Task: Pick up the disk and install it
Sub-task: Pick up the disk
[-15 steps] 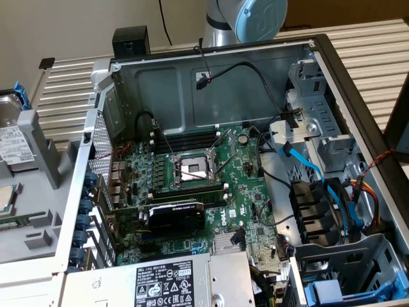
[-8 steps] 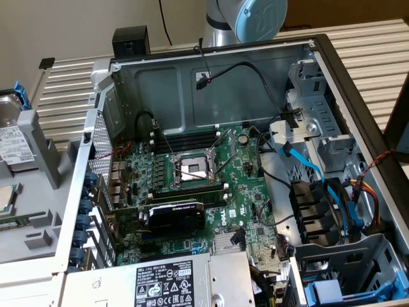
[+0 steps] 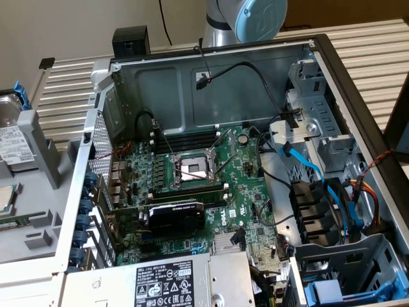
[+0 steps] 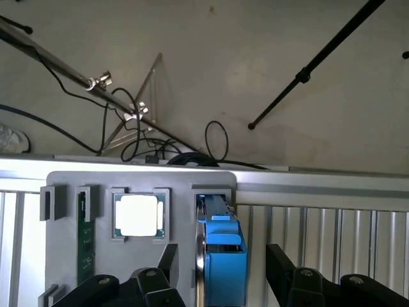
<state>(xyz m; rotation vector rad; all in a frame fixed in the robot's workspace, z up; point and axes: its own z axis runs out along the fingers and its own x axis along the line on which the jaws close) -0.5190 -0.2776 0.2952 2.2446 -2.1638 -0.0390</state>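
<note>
The disk (image 4: 220, 256) stands on edge in a slot of the grey parts holder (image 4: 182, 182), its bright blue carrier frame facing the wrist camera and a thin metal edge showing beside it. My gripper (image 4: 223, 268) is open, and its black fingers (image 4: 167, 263) flank the disk on both sides without touching it. In the exterior view the disk (image 3: 11, 131) sits at the far left edge, with its grey metal, white label and blue frame partly cut off. The arm's blue-capped joint (image 3: 259, 16) shows behind the computer case.
The open computer case (image 3: 358, 83) holds a motherboard (image 3: 192, 185), a silver power-supply box (image 3: 172, 281), loose cables and drive bays (image 3: 332, 281) at the exterior view's right. A CPU (image 4: 138, 215) and a memory stick (image 4: 85, 246) also sit in the holder.
</note>
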